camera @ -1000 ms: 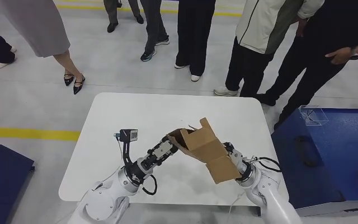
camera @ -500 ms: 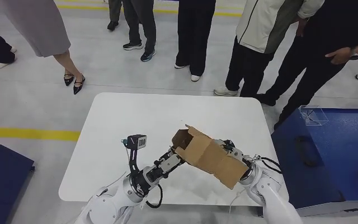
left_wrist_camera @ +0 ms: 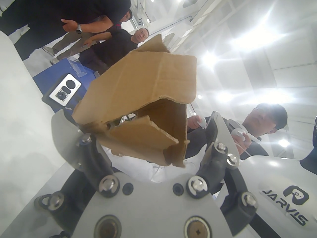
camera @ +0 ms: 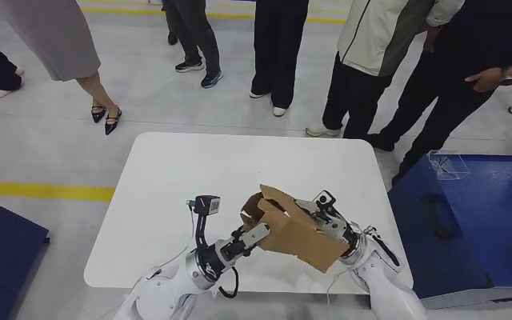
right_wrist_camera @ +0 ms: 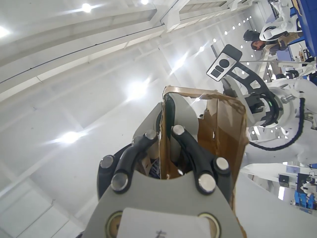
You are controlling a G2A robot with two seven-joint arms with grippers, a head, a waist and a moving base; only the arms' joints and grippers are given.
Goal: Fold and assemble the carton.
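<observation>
The brown carton [camera: 294,230] hangs tilted above the near half of the white table [camera: 240,156], partly unfolded, with loose flaps at its left end. My right gripper [right_wrist_camera: 165,110] is shut on one carton wall [right_wrist_camera: 223,134], the cardboard edge pinched between its fingers. My left gripper [left_wrist_camera: 146,137] is open at the carton's left end, fingers spread wide on either side of the open mouth [left_wrist_camera: 138,87]. One finger [left_wrist_camera: 74,134] sits against a torn lower corner. In the top view the left gripper [camera: 261,233] lies just under the carton's left flaps.
A blue cart [camera: 456,224] stands right of the table. Several people stand on the floor beyond the table's far edge. The far and left parts of the tabletop are bare.
The carton has turned a little in my right gripper's hold, staying at about the same height and place. My left arm has moved rightward and toward the front.
</observation>
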